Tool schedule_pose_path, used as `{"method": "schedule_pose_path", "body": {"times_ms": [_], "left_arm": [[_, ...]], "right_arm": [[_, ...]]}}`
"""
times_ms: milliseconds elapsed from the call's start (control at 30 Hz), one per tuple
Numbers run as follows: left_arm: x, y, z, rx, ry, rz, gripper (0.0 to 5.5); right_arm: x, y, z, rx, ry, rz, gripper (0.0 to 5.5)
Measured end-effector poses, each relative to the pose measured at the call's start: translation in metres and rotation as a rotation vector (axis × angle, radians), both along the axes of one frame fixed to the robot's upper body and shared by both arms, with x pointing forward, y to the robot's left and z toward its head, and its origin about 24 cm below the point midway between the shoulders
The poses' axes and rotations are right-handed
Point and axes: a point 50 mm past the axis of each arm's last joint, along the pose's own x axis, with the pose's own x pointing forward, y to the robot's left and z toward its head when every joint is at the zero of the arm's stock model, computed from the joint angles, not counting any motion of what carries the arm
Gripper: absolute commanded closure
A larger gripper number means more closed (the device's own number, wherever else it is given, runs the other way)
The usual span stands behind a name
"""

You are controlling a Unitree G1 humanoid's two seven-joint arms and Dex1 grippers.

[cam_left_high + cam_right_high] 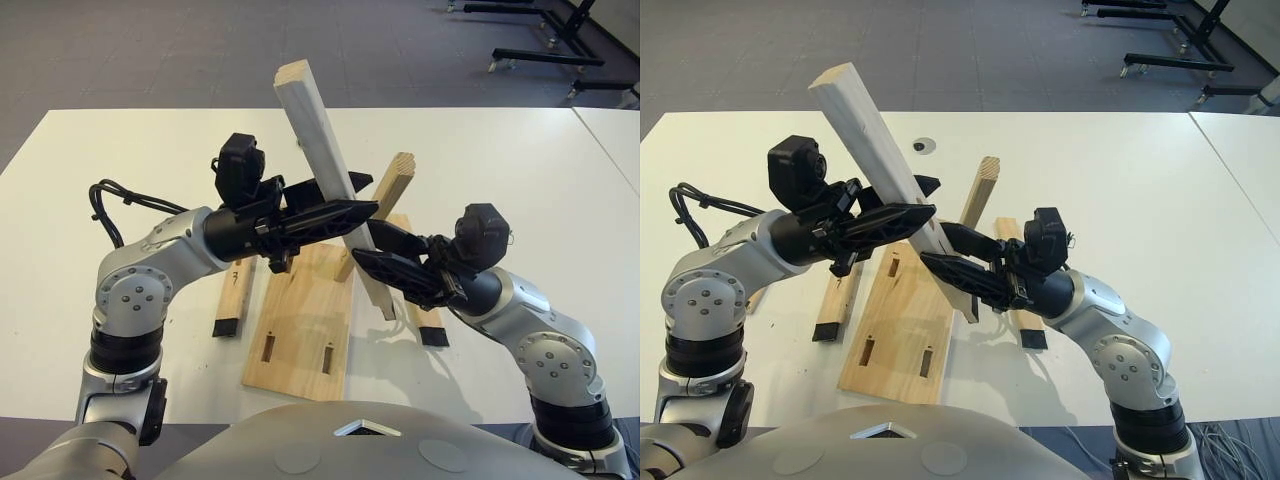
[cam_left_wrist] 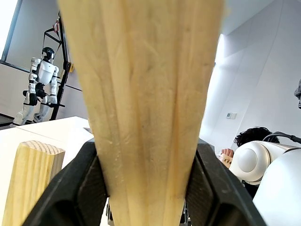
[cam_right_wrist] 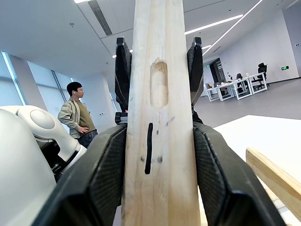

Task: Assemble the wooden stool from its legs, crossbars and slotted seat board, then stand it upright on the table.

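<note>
Risk: I judge that an uneven pull between the arms could twist the leg or knock the standing leg beside it.
Left gripper: clamped on the leg's middle.
Right gripper: clamped just below — same leg.
Leg: tilted mid-table, lower end at the board's right edge.

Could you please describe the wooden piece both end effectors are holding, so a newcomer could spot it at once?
Held over the white table, above the flat slotted seat board, a long pale bar slants steeply upward. Unlike the black-capped legs lying beside the board, it is clamped by the left end effector and right end effector.
</note>
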Motion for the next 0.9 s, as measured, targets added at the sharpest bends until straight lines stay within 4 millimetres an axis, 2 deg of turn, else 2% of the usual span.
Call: {"method": "schedule_pose_path", "body": {"times_ms": [533, 900], "left_arm": [[0.0031, 0.0014, -0.002, 0.011, -0.01, -0.002, 3.48], [0.0015, 0.0023, -0.0038, 0.017, -0.022, -0.013, 3.48]], "right_arm": [[-0.0006, 0.0059, -0.0008, -0.027, 0.002, -0.021, 3.49], [-0.0043, 0.0007, 0.0051, -0.077, 0.001, -0.035, 3.49]]}}
